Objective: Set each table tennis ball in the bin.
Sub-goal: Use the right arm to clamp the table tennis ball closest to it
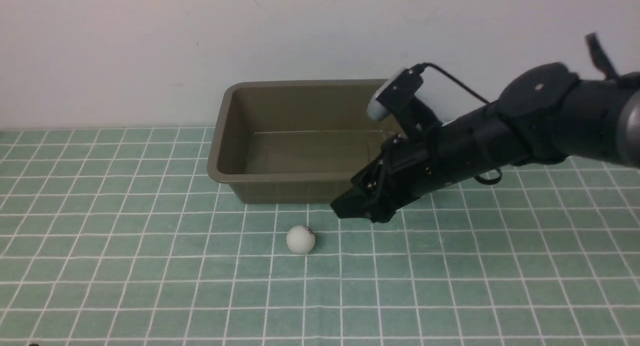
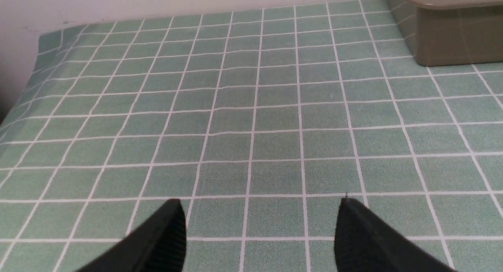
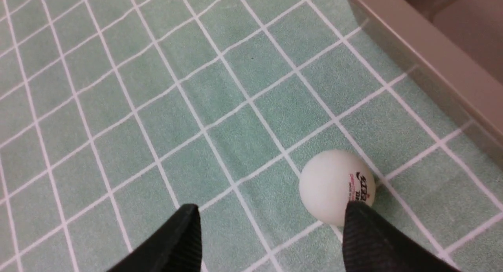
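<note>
In the front view, 1 table tennis ball sits on the green gridded tabletop, near the bin and on my side of it. I judge the bin is set back by the wall so the space in front stays free for pickups, with only a short carry to its mouth. My right gripper hangs beside the bin's front wall, tilted down toward the ball, probably lining up a grasp. The bin's near rim is the edge I must clear; bare grid lies on the ball's left and toward me, so I'd approach from there.

In the left wrist view, my left gripper has its fingers apart with nothing between them. It points at bare grid, the bin's corner at the far side, so I'd leave this arm parked.

In the right wrist view, the fingers are apart and empty. The ball shows partly behind 1 fingertip, off the middle of the gap, so I'd centre before descending, or that finger could knock it rolling.
</note>
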### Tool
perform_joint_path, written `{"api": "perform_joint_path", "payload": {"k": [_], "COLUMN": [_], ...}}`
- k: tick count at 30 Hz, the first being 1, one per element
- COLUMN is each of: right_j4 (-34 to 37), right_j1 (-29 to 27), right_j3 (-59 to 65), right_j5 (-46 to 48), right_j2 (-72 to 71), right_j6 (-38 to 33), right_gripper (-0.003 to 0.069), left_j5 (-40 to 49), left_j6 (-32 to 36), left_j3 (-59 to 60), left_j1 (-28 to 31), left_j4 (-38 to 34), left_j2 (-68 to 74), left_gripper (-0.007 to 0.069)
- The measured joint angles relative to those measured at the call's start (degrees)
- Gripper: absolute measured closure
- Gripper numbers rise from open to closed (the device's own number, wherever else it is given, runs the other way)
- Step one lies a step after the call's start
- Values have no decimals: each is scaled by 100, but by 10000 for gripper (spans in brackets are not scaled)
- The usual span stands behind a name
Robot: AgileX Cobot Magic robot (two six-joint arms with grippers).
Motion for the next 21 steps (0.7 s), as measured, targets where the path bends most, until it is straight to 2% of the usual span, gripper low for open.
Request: {"api": "perform_joint_path", "payload": {"k": [7,21], "right_j4": [454,787], "right_j1": [195,248], "right_j3": [-45,-418], "right_j5": [-807,-875], "right_j2": [222,876], "right_j6": [215,144], "right_gripper": [221,221], "left_j5": [0,0], "left_j6": [0,0], "left_j3": [0,1], "left_j1": [0,0], "left_j4": [0,0], "left_j2": [0,0], "left_gripper": [165,165]}}
